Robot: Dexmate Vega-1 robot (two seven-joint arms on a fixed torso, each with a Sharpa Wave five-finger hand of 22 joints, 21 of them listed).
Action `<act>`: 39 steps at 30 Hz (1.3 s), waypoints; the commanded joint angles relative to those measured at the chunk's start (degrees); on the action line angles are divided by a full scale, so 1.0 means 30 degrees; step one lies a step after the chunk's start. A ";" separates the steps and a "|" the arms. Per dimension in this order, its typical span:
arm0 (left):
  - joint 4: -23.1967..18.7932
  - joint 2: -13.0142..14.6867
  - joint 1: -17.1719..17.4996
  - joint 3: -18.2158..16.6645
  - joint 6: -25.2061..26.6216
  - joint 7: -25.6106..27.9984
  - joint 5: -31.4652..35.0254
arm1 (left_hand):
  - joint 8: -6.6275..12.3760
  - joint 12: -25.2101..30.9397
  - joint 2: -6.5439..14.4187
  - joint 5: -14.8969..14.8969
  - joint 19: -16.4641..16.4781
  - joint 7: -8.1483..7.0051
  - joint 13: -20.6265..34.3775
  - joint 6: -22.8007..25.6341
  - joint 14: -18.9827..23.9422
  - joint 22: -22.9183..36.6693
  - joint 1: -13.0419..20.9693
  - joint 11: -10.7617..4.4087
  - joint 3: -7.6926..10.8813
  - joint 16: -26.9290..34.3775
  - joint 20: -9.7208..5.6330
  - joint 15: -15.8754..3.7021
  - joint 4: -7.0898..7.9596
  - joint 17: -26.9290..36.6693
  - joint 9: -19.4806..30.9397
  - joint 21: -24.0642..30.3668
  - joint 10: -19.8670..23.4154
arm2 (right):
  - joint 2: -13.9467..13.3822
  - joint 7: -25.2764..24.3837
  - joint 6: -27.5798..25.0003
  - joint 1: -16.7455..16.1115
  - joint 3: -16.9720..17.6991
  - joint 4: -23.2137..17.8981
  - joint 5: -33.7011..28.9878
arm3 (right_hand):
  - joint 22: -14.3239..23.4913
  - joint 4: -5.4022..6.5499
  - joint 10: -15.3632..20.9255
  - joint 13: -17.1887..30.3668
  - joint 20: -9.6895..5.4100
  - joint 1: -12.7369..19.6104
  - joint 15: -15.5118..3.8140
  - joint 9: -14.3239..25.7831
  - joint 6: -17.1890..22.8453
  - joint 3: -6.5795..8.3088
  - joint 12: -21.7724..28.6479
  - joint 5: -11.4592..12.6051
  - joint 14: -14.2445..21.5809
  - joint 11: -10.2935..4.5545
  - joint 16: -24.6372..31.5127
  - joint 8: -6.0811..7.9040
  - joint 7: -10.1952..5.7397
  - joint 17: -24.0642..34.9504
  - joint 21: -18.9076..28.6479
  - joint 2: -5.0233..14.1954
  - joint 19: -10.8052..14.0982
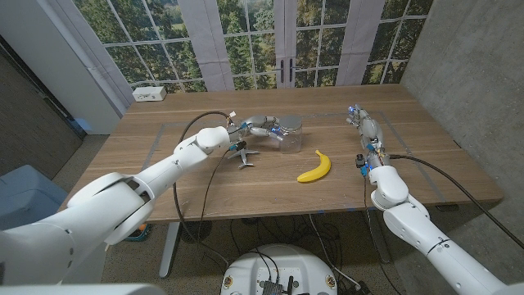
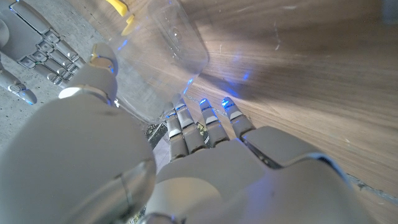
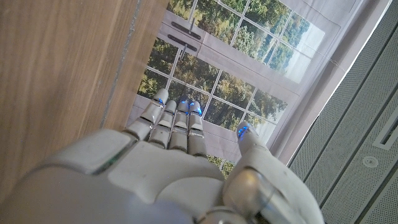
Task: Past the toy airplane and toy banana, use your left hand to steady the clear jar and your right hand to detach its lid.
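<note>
The clear plastic jar (image 1: 289, 133) stands on the wooden table (image 1: 246, 184), the left hand (image 1: 264, 125) grasping it with its fingers (image 2: 186, 127). The right hand (image 1: 363, 124) holds nothing, fingers (image 3: 177, 121) released and straight, well apart from the jar.

Wooden table (image 1: 246, 184) with four things lying on it, as I see it from the head camera.

I've got the clear jar (image 1: 290, 135) standing past the middle, the toy airplane (image 1: 244, 154) just nearer and to its left, and the toy banana (image 1: 315, 168) nearer on the right, apart from both. At the far left corner a small white box (image 1: 150, 93) sits by the edge. Faint tape lines mark out a rectangle on the wood.
</note>
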 commanded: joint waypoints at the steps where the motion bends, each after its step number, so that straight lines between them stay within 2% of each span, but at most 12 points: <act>1: -0.1355 0.0404 0.0671 0.0111 0.0786 0.1768 0.1173 | 0.1798 -0.0209 0.1474 0.0106 0.0023 -0.1176 0.0681 0.2385 0.0161 0.0090 0.1394 -0.1411 -0.0165 -0.0067 0.0034 -0.2764 0.0018 0.0014 0.0483 -0.0160 0.1971 | -0.1272 -0.0938 -0.3189 -0.0130 -0.0020 -0.2101 -0.1103 | 0.0085 -0.0783 0.0132 0.0078 0.0190 0.0515 0.0198 0.0064 0.0138 0.0242 0.0087 0.0121 0.0110 -0.0013 -0.0016 -0.0038 -0.0015 -0.0203 -0.0188 -0.0398 0.0283; 3: -0.1545 0.0487 0.0647 0.0229 0.0903 0.2005 0.1549 | 0.1824 -0.0209 0.1489 0.0109 -0.0018 -0.1187 0.0691 0.2435 0.0186 0.0090 0.1425 -0.1418 -0.0178 -0.0073 0.0031 -0.2775 0.0014 0.0012 0.0479 -0.0177 0.2024 | -0.1654 -0.1246 -0.4209 -0.0135 -0.0073 -0.2756 -0.1550 | 0.0084 -0.1198 0.0049 0.0064 0.0364 0.0837 0.0267 0.0056 -0.0004 0.0316 0.0035 0.0180 0.0118 -0.0080 -0.0080 -0.0092 -0.0076 -0.0328 -0.0276 -0.0599 0.0352; 9: -0.1484 0.0431 0.0528 0.0407 0.0924 0.2325 0.2024 | 0.1930 -0.0240 0.1554 0.0119 -0.0449 -0.1213 0.0733 0.2646 0.0174 0.0084 0.1557 -0.1422 -0.0250 -0.0157 0.0088 -0.2725 0.0006 -0.0002 0.0453 -0.0317 0.2232 | -0.2397 -0.2236 -0.7189 0.0013 -0.0407 -0.4580 -0.2870 | 0.0103 -0.1798 -0.0145 0.0049 0.1175 0.1207 0.0525 0.0051 -0.0236 0.0282 -0.0062 0.0235 -0.0082 -0.0197 -0.0254 -0.0155 -0.0107 -0.0530 -0.0526 -0.1017 0.0322; 15: -0.0928 0.0186 0.0319 0.0459 0.0567 0.2328 0.2016 | 0.2089 -0.0191 0.1634 0.0127 -0.0566 -0.1342 0.0776 0.3009 0.0230 0.0078 0.1700 -0.1430 -0.0296 -0.0204 0.0074 -0.2800 -0.0007 -0.0013 0.0430 -0.0325 0.2600 | -0.3048 -0.2988 -1.0780 0.0586 -0.1189 -0.6292 -0.4591 | 0.0125 -0.2037 -0.0403 0.0048 0.1973 0.1241 0.0712 0.0055 -0.0568 0.0096 -0.0157 0.0230 -0.0269 -0.0384 -0.0369 -0.0238 -0.0184 -0.0647 -0.0765 -0.1437 0.0234; 21: -0.0503 0.0006 0.0171 0.0519 0.0346 0.2246 0.1969 | 0.2153 -0.0184 0.1661 0.0128 -0.0618 -0.1385 0.0807 0.3140 0.0236 0.0073 0.1812 -0.1432 -0.0348 -0.0258 0.0042 -0.2857 -0.0020 -0.0020 0.0408 -0.0316 0.2820 | -0.3511 -0.3034 -1.3960 0.1485 -0.2186 -0.7544 -0.6051 | 0.0149 -0.2079 -0.0783 0.0069 0.2365 0.1116 0.0760 0.0066 -0.1470 -0.0156 -0.0242 0.0171 -0.0262 -0.0449 -0.0353 -0.0444 -0.0508 -0.0692 -0.0946 -0.1803 0.0344; 26: -0.0252 -0.0084 0.0100 0.0563 0.0161 0.2188 0.1936 | 0.2192 -0.0206 0.1672 0.0123 -0.0668 -0.1423 0.0823 0.3221 0.0233 0.0070 0.1858 -0.1434 -0.0388 -0.0290 0.0025 -0.2875 -0.0016 -0.0022 0.0398 -0.0318 0.2886 | -0.3729 -0.2877 -1.5241 0.2101 -0.2801 -0.8017 -0.6886 | 0.0162 -0.2079 -0.0905 0.0100 0.2290 0.1049 0.0734 0.0074 -0.1747 -0.0278 -0.0236 0.0130 -0.0059 -0.0425 -0.0243 -0.0429 -0.0523 -0.0670 -0.0920 -0.1960 0.0694; 39: -0.0273 0.0010 0.0166 0.0513 -0.0021 0.2358 0.1956 | 0.2226 -0.0281 0.1768 0.0130 -0.0707 -0.1500 0.0872 0.3260 0.0195 0.0066 0.2030 -0.1435 -0.0467 -0.0385 0.0056 -0.2934 -0.0009 -0.0022 0.0372 -0.0292 0.3028 | -0.4039 -0.2100 -1.6640 0.3263 -0.3962 -0.8627 -0.8384 | 0.0173 -0.2084 -0.1150 0.0160 0.2120 0.1024 0.0714 0.0092 -0.1816 -0.0392 -0.0240 0.0096 -0.0186 -0.0479 -0.0250 -0.0316 -0.0719 -0.0633 -0.1018 -0.2086 0.0837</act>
